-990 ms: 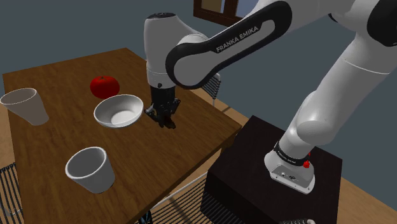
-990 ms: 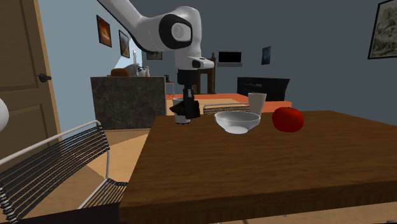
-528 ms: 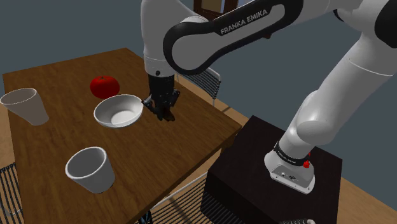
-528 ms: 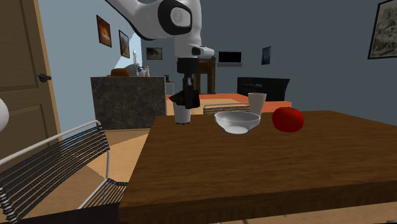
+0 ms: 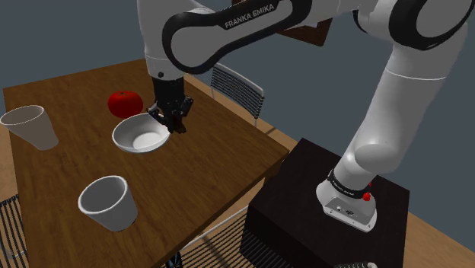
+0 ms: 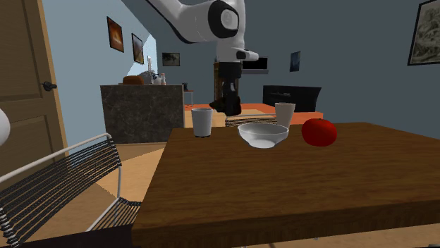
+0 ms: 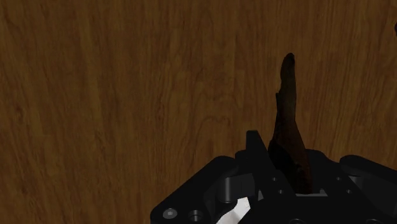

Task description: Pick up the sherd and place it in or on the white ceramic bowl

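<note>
The counter (image 5: 205, 171) carries every item within the arm's reach. The arm (image 5: 228, 23) arches over it from the stand so that the wrist points almost straight down, which lets a carried piece be lowered into a vessel from above. The bowl (image 5: 129, 141), white and empty, sits open side up near the counter's middle, ready to receive. Two white cups (image 5: 108, 202) (image 5: 29, 126) stand at its 7 and 10 o'clock in the shoulder view, and a red apple (image 5: 125, 103) lies at its 11 o'clock, all apart from it.

The hand (image 5: 175, 124) hangs above the counter at the bowl's 2 o'clock edge, its fingers pinching the sherd (image 7: 289, 137). The sherd is a thin dark brown sliver that juts forward past the fingertips, with only wood grain beneath it in the wrist view. By this, the drop point is judged not yet reached.

Against the frames of half a second and one second ago, the hand has risen and swung from the bowl's 3 o'clock toward its rim. In the second exterior view it has left the cup at 9 o'clock.
</note>
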{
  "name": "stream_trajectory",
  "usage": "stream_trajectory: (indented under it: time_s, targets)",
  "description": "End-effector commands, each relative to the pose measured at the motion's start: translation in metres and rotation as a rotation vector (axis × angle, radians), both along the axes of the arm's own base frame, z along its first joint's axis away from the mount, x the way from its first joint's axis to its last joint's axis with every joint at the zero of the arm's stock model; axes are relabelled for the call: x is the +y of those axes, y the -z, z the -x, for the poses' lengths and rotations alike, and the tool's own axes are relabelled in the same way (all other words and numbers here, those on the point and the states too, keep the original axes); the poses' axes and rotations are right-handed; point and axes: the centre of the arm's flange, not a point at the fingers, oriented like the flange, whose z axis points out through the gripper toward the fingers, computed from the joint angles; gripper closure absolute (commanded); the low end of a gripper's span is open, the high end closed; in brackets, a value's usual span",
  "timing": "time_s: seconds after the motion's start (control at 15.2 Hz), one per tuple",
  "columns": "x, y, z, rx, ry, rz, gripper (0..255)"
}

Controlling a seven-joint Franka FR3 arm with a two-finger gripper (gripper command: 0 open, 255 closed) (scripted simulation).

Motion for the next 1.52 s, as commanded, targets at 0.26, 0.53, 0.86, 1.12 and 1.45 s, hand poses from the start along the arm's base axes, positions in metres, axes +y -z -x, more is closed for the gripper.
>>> stream_trajectory:
  time_s: [0.26, 0.53, 0.86, 1.12, 1.45]
  targets:
    - [0.016, 0.001, -0.08, -0.001, 0.001, 0.001, 255]
    - [0.027, 0.001, -0.131, -0.001, 0.001, 0.001, 255]
    - [0.032, 0.017, -0.154, -0.001, 0.001, 0.001, 255]
    - [0.032, 0.039, -0.154, -0.001, 0.001, 0.001, 255]
    - [0.032, 0.065, -0.154, -0.001, 0.001, 0.001, 255]
